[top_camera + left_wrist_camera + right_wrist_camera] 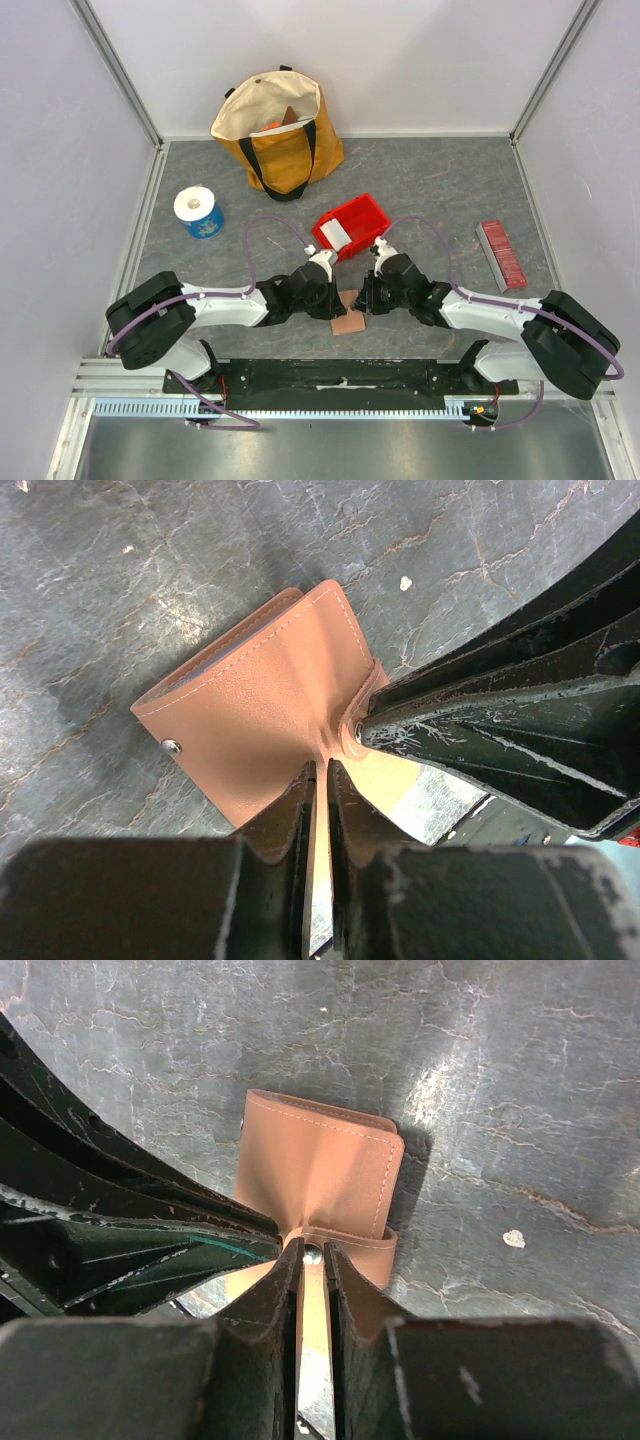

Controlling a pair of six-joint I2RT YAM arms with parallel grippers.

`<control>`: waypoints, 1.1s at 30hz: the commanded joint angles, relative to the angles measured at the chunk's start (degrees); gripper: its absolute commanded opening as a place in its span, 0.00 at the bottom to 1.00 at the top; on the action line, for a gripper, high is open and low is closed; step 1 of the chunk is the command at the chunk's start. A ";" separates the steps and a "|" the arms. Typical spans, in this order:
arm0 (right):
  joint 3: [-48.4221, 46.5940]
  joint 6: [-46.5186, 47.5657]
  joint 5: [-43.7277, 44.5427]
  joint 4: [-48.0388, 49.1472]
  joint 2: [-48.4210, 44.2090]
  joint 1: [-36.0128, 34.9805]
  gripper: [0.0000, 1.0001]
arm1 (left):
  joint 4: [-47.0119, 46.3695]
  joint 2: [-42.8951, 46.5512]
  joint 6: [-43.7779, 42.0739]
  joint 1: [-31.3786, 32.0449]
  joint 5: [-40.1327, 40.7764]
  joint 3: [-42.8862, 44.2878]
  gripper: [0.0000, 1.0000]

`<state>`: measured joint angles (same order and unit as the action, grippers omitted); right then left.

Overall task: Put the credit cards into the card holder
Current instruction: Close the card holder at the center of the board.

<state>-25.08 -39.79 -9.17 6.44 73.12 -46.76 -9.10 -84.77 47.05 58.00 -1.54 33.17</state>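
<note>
Looking down from above, you had both arms meeting near the middle of the near edge of the table (440, 180), with the card holder (349, 322) on the grey surface between them. Your left gripper (318, 772) was clamped on a thin edge of the tan leather, its 2 jaws nearly together with only that edge between them. Your right gripper (312, 1255) was pinched on the small strap that carries the metal snap; in the left wrist view its tips met the leather right at that snap, just beside the left jaws. The holder lay folded with 1 stitched cover up, puckered where the jaws held it, and a second silver stud showed at its free edge. A pale shiny flat piece showed under the holder beside the jaws, but you could not tell what it was. Just behind the grippers sat a red bin (365, 215) with a white rectangle (335, 236) in it. At the far edge stood a mustard tote bag (285, 150), a blue-and-white roll (198, 212) lay toward the left edge, and a dark-red ribbed bar (501, 254) lay near the right edge.
</note>
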 commanded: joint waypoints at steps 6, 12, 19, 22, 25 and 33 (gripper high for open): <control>1.09 -1.87 2.13 2.97 0.70 -1.14 0.17 | -0.48 -1.18 -0.82 0.10 1.98 0.32 0.14; 0.47 -0.64 5.29 -0.37 0.79 -2.54 0.16 | -0.57 -1.18 -0.73 0.19 1.98 0.23 0.14; -0.76 0.85 10.38 -3.79 2.37 -5.70 0.16 | -0.92 -1.18 -0.55 0.10 2.07 -0.03 0.14; -1.72 0.77 14.08 -5.91 3.25 -7.37 0.15 | -1.00 -1.18 -0.55 0.10 2.07 -0.03 0.14; -2.60 0.33 16.19 -8.26 4.48 -8.60 0.13 | -0.92 -0.75 -0.47 0.10 2.24 -0.38 0.14; -5.24 -0.20 21.74 -14.96 9.14 -11.77 0.12 | -0.92 0.04 -0.20 0.10 2.77 -1.09 0.14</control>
<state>-31.00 -40.49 9.54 1.91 77.91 -57.08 -9.15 -84.77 47.07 57.95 -1.28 33.15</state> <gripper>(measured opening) 0.127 0.138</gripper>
